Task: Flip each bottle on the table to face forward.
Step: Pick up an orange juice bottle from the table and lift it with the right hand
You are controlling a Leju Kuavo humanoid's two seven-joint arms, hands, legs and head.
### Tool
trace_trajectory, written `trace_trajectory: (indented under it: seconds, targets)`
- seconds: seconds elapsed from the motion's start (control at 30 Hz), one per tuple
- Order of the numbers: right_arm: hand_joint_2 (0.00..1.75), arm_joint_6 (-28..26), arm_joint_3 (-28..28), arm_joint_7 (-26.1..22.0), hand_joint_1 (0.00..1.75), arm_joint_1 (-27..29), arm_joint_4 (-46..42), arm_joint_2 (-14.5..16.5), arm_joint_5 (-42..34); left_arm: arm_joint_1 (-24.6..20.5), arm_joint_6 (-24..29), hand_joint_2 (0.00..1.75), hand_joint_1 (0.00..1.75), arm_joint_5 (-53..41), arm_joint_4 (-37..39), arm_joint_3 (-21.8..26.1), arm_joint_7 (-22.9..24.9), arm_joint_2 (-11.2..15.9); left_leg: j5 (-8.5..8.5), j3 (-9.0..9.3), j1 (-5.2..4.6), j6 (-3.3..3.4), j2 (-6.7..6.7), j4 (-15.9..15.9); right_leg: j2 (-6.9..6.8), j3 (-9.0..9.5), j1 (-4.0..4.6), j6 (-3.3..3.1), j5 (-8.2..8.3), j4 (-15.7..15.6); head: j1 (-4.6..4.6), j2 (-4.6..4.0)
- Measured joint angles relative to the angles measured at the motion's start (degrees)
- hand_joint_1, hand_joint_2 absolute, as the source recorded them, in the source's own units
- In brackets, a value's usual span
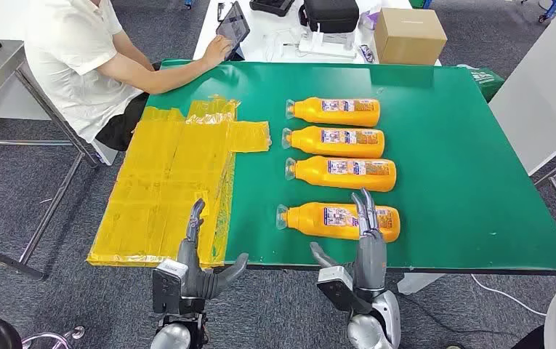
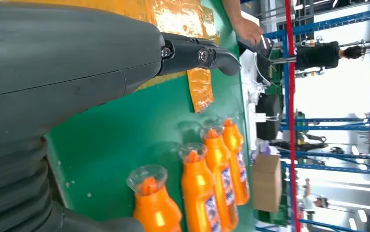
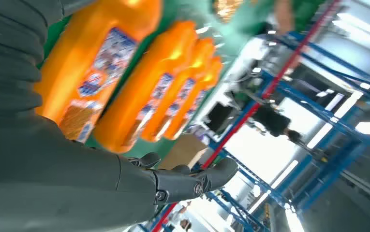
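We see four orange bottles lying on their sides in a column on the green table (image 1: pixel 464 167), caps toward nine o'clock and labels facing up. The nearest bottle (image 1: pixel 338 221) lies by the table's near edge, set a little apart from the other three: the second bottle (image 1: pixel 341 173), the third bottle (image 1: pixel 334 141) and the farthest bottle (image 1: pixel 333 111).

Our right hand (image 1: pixel 365 251) reaches up from six o'clock; its straight fingers (image 1: pixel 365 211) overlap the nearest bottle's base end, at three o'clock along its body, while the thumb sticks out toward nine o'clock. The fingers are spread and grip nothing, and they hover above the bottle without touching it.

Our left hand (image 1: pixel 200 265) sits at eight o'clock of that bottle, fingers apart and holding nothing, over a patch of yellow tape (image 1: pixel 166 189) covering the table's left part.

At eleven o'clock a person (image 1: pixel 78 58) in a white shirt sits touching a tablet (image 1: pixel 233 27). A cardboard box (image 1: pixel 408 35) stands on the white table beyond.
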Motion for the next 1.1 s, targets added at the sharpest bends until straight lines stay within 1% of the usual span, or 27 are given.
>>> trace_trajectory:
  seconds: [0.07,0.2,0.3,0.47,0.57,0.73,0.93,1.1]
  targets:
    - [1.75,0.0,-0.3,1.6,0.0,-0.4,0.8,-0.7,3.3,0.0,-0.3,1.75,0.0,-0.1,0.1,0.0,0.2,0.0,0.0,0.0,0.0,0.0,0.0,0.0,0.0,0.0,0.0,0.0,0.0,0.0,0.01,0.0]
    - [1.75,-0.1,-2.3,5.8,0.0,-1.9,4.1,-3.5,15.3,-0.1,-1.6,1.75,0.0,-0.4,0.7,-0.1,0.8,0.1,0.0,-0.01,-0.02,0.0,0.0,0.0,0.0,0.0,-0.01,0.02,0.01,0.0,0.01,0.0]
    - [1.75,-0.1,-3.8,7.5,0.0,-3.3,6.5,-5.4,19.6,-0.5,-2.0,1.75,0.0,-0.7,1.3,-0.2,1.1,0.1,0.0,-0.01,-0.02,0.01,0.0,0.0,0.0,0.0,-0.01,0.02,0.02,0.0,0.01,0.0]
    - [1.75,0.3,-4.1,11.0,0.0,-5.5,9.0,-8.1,21.6,-1.2,-2.2,1.75,0.0,-1.2,2.1,-0.2,1.6,0.0,0.01,-0.01,-0.02,0.01,0.0,0.0,0.0,0.0,-0.01,0.02,0.03,0.0,-0.01,0.0]
    - [1.75,1.8,-3.7,13.1,0.0,-6.9,10.5,-9.6,23.0,-1.4,-2.5,1.75,0.0,-1.3,2.5,-0.2,1.8,-0.1,0.01,-0.02,-0.01,0.01,0.0,0.0,0.0,0.01,-0.01,0.02,0.03,0.0,0.0,0.0]
    - [1.75,5.8,-1.9,14.7,0.0,-9.3,13.5,-11.4,23.9,-2.0,-2.9,1.75,0.0,-1.4,2.9,-0.3,1.8,-0.2,0.01,-0.03,-0.02,0.01,-0.01,0.0,0.0,0.01,-0.01,0.03,0.03,0.0,0.0,0.0]
    - [1.75,9.9,0.2,15.9,0.0,-11.9,16.8,-12.3,23.7,-2.4,-3.0,1.75,0.0,-1.5,3.1,-0.9,1.9,-0.5,0.01,-0.02,-0.02,0.01,-0.01,0.0,0.0,0.01,-0.01,0.04,0.04,0.0,-0.01,0.0]
    - [1.75,16.6,2.2,19.2,0.0,-14.5,19.8,-13.4,23.6,-2.7,-3.0,1.75,0.0,-1.9,3.3,-1.4,2.3,-0.6,0.01,0.02,-0.02,0.01,0.02,0.0,0.01,0.02,-0.01,0.04,0.04,0.0,0.0,0.0]
